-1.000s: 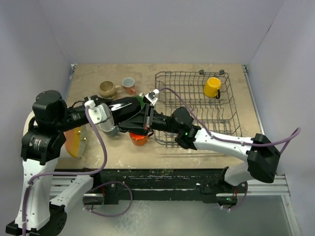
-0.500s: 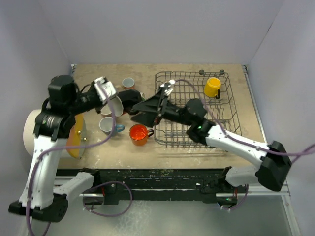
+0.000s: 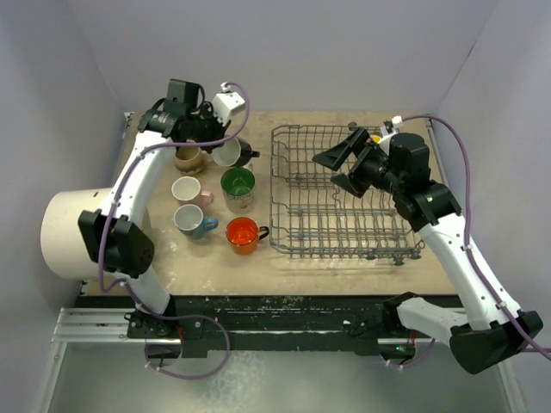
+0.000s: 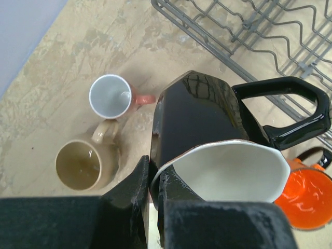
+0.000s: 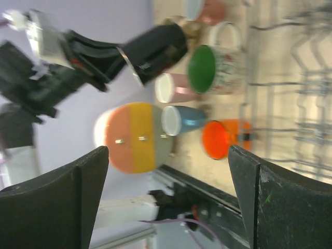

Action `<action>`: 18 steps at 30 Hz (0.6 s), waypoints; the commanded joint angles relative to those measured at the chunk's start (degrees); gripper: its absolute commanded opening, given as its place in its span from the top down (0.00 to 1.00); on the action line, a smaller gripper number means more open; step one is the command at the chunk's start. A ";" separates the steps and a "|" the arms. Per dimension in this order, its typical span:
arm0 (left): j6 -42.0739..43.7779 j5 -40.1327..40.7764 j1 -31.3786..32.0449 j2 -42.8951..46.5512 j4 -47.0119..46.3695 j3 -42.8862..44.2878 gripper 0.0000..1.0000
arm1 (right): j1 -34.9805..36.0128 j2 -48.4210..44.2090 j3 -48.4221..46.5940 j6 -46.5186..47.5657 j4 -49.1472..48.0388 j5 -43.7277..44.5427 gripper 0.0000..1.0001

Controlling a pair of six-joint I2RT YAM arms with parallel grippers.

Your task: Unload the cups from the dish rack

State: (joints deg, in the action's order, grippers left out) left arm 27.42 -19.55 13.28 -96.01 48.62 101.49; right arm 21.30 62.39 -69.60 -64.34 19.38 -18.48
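My left gripper (image 3: 221, 143) is at the back left, shut on the rim of the black cup (image 3: 232, 154). In the left wrist view its fingers (image 4: 140, 181) pinch the white-lined wall of the black cup (image 4: 199, 111), which hangs tilted. On the table stand the tan cup (image 3: 188, 157), pink cup (image 3: 185, 189), blue cup (image 3: 191, 221), orange cup (image 3: 243, 234) and the cream cup with green inside (image 3: 238, 187). A salmon cup (image 4: 110, 96) shows in the left wrist view. My right gripper (image 3: 343, 166) hangs open and empty over the dish rack (image 3: 274, 191). A sliver of the yellow cup (image 3: 376, 138) shows behind it.
A big cream cylinder (image 3: 82, 232) with an orange and yellow face (image 5: 135, 137) lies at the table's left edge. Purple walls close in the back and both sides. The rack's raised sides and tines fill the table's right half.
My left arm took hold of the black cup and moved back and down with it. My right gripper opened and drew back to the right over the rack.
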 commanded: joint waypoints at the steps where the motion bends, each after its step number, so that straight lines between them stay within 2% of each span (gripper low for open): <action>1: -2.64 1.84 2.34 -4.73 -5.31 8.22 1.00 | -0.86 0.24 -1.48 11.40 14.68 7.53 0.02; 11: -5.26 6.23 3.64 -18.95 -1.19 16.34 1.00 | -3.30 2.27 -3.11 17.00 19.90 16.98 0.01; 18: -5.11 8.74 5.00 -25.10 -0.64 19.28 1.00 | -5.23 3.53 -2.42 19.74 20.76 18.92 0.00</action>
State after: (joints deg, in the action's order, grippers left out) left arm 23.49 -11.73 16.82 -119.37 47.37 116.97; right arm 16.88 66.06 -70.50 -47.81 39.16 -2.33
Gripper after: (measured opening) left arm 0.057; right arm 0.998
